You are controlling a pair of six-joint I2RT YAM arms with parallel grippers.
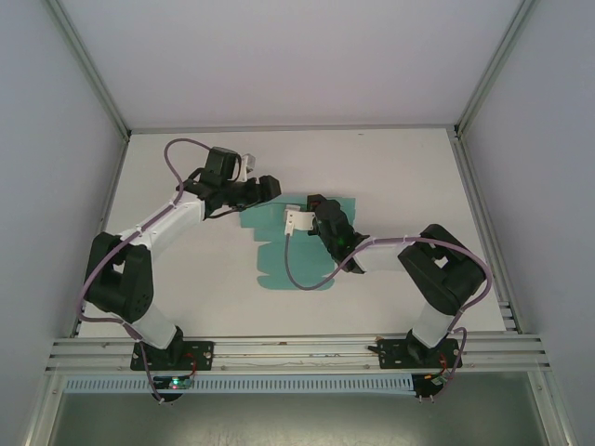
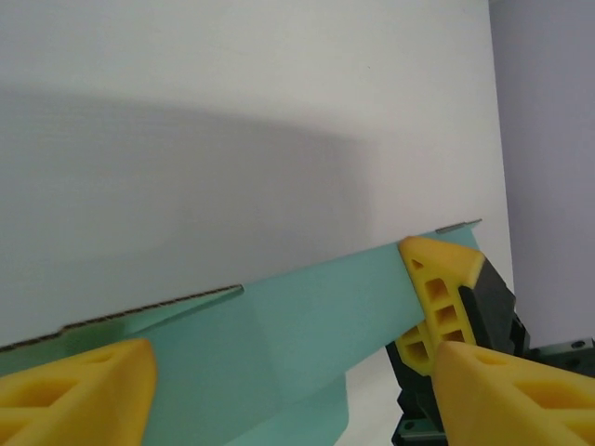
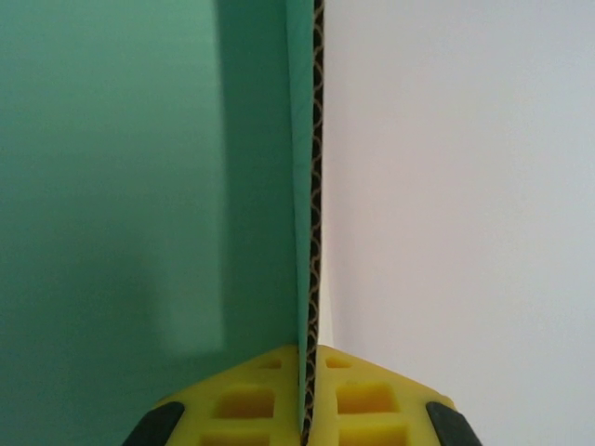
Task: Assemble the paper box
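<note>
Now we are raising a flap of the teal paper box [image 1: 296,269] on the middle of the table [image 1: 400,177] — right gripper [image 3: 310,376] clamping its corrugated edge, left gripper [image 2: 293,358] hanging spread-fingered astride it — and the next move is likely calling for a square, creasing pinch.

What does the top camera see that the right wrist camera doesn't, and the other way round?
Top camera: the left arm and right arm over the white table, with the paper box spread out on it. Right wrist camera: the card's wavy edge close up, pinched between yellow fingers. Both: the teal paper box and the right gripper shut on it.
</note>
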